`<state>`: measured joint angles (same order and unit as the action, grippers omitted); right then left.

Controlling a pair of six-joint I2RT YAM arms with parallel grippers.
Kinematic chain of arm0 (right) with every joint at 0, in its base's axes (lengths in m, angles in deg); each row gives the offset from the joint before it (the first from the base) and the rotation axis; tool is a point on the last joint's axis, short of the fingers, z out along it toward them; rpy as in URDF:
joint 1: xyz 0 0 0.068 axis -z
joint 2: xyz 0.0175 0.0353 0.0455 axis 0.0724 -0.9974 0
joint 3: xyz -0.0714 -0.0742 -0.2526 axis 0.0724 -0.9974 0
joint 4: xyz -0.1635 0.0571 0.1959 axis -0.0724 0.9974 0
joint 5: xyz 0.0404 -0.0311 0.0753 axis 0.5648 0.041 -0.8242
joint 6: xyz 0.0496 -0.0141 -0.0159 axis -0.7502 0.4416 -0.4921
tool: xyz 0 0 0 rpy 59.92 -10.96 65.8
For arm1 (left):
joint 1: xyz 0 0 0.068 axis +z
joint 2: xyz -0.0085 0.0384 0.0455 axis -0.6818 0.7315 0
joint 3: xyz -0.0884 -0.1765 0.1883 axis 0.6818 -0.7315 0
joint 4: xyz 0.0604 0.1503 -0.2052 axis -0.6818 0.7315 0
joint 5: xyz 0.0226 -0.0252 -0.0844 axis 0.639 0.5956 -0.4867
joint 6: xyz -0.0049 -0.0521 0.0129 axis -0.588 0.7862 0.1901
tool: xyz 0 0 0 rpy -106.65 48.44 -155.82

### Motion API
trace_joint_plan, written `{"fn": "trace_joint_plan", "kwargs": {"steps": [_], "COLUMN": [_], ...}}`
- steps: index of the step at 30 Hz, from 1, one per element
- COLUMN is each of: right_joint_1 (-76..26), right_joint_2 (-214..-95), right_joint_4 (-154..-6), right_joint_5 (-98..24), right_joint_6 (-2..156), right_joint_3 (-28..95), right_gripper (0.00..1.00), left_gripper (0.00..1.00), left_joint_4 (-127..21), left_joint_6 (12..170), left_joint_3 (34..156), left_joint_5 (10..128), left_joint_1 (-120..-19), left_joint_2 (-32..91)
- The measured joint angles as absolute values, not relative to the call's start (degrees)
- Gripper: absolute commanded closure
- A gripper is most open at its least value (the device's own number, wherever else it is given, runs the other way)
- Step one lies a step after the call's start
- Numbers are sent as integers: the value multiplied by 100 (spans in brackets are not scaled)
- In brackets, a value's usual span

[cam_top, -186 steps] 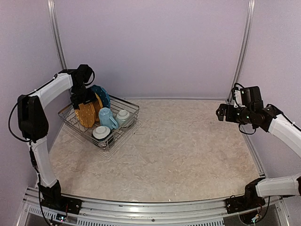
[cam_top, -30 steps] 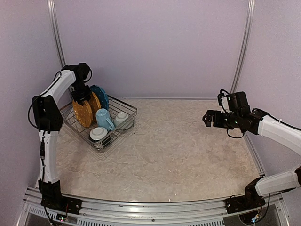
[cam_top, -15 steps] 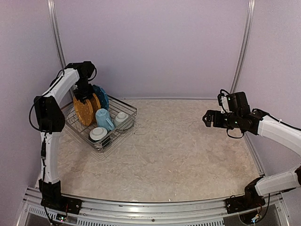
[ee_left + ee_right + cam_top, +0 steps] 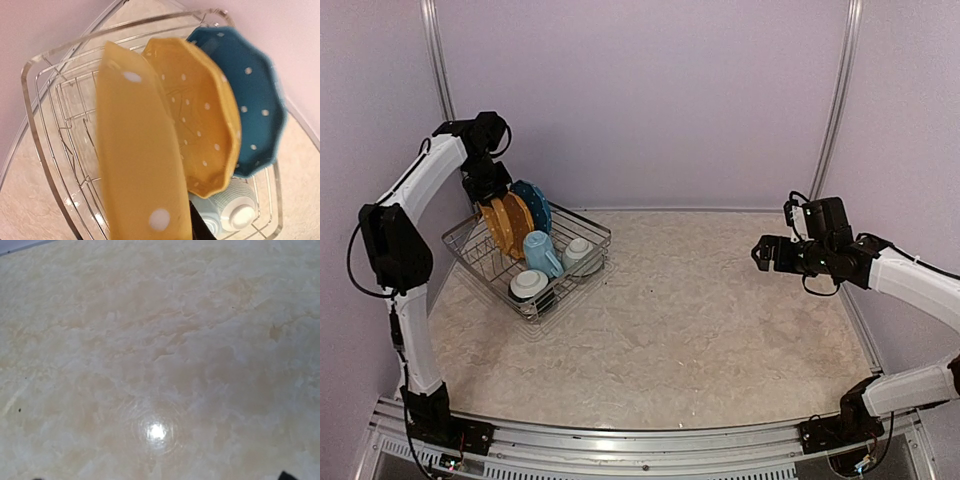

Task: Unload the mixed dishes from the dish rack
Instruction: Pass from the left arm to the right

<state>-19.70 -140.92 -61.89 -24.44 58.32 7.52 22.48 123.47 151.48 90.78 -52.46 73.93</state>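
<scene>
Orange plate [image 4: 140,160] on edge, upright, in grip of left tool [image 4: 488,198]; right tool [image 4: 758,254] apart.

- A robotics lab test cell, not a home (the crockery looks like a prop).
- Plain lavender walls [image 4: 650,100] close in the left, far and right sides, with bare aluminium posts [image 4: 840,100] in the far corners.
- Two robot arms [image 4: 420,185] are bolted to an aluminium rail [image 4: 640,445] at the near edge.
- A marble-patterned tabletop [image 4: 720,330] carries a wire dish rack [image 4: 578,283] at far left.
</scene>
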Motion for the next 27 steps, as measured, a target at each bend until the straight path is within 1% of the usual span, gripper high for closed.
{"fn": "trace_joint_plan", "kwargs": {"steps": [2,4,8,17,27], "right_joint_1": [-1970,-1970,-1970,-1970,-2007], "right_joint_2": [-14083,-14083,-14083,-14083,-14278], "right_joint_4": [-6193,-6198,-6224,-6228,-6231], "right_joint_5": [-2440,-2440,-2440,-2438,-2442], "right_joint_6": [5823,5821,5819,5819,5874], "right_joint_3": [752,752,752,746,748], "right_gripper": [0,0,0,0,0], "left_gripper": [100,100,100,100,100], "left_joint_4": [2148,1912,1780,1947,2091], "left_joint_6": [12249,12352,12238,12214,12424], "left_joint_3": [15148,15139,15021,14870,14853], "left_joint_5": [9093,8708,8885,9034,8892], "left_joint_1": [-5255,-5266,-5353,-5250,-5373], "left_joint_2": [7106,6905,6669,6689,6486]}}
